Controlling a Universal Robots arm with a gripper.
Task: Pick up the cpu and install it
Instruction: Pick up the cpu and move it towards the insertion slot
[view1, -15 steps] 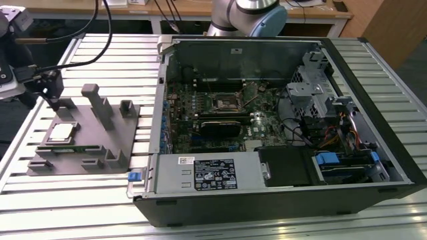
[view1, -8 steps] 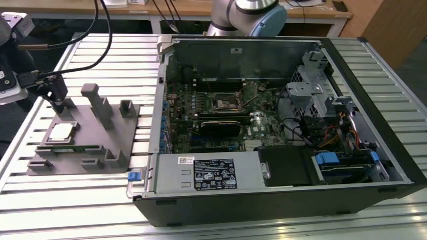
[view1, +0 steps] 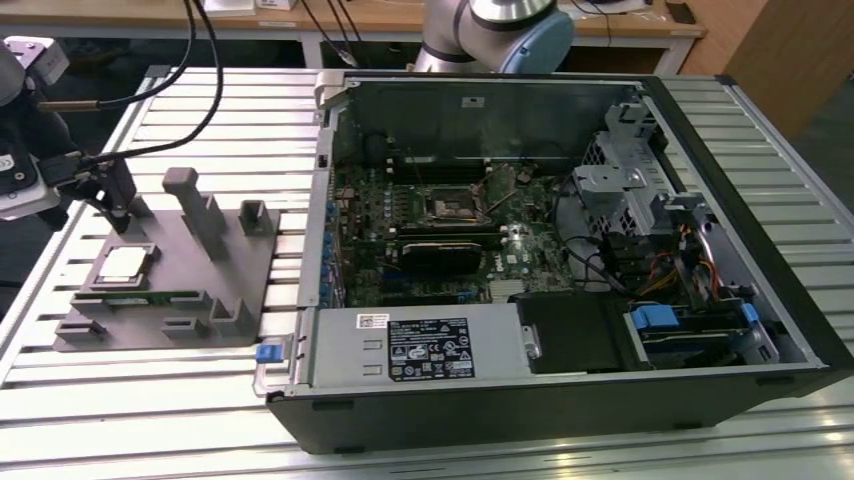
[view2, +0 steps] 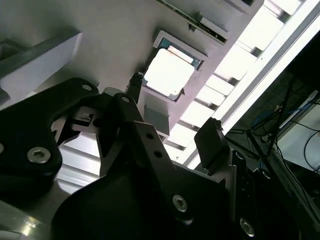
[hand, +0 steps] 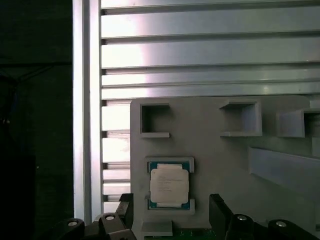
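Claw (view1: 123, 220): wide apart, holding nothing, just over the cpu (hand: 169, 186)
Cpu: flat in its recess on the grey holder (view1: 180, 290)
Holder: on the slatted table (view1: 160, 400)

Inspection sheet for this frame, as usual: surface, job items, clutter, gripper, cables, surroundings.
Surface: slatted metal table, carrying a grey holder and an open computer case.
Job's things: cpu lying flat in its recess on the holder; socket on the board in the case.
Clutter: memory module in the holder beside the cpu; papers and small items on the desk behind.
Gripper: gripper open, empty, above the cpu.
Cables: black cables run toward the arm; wiring inside the case.
Surroundings: wooden desk behind the table.
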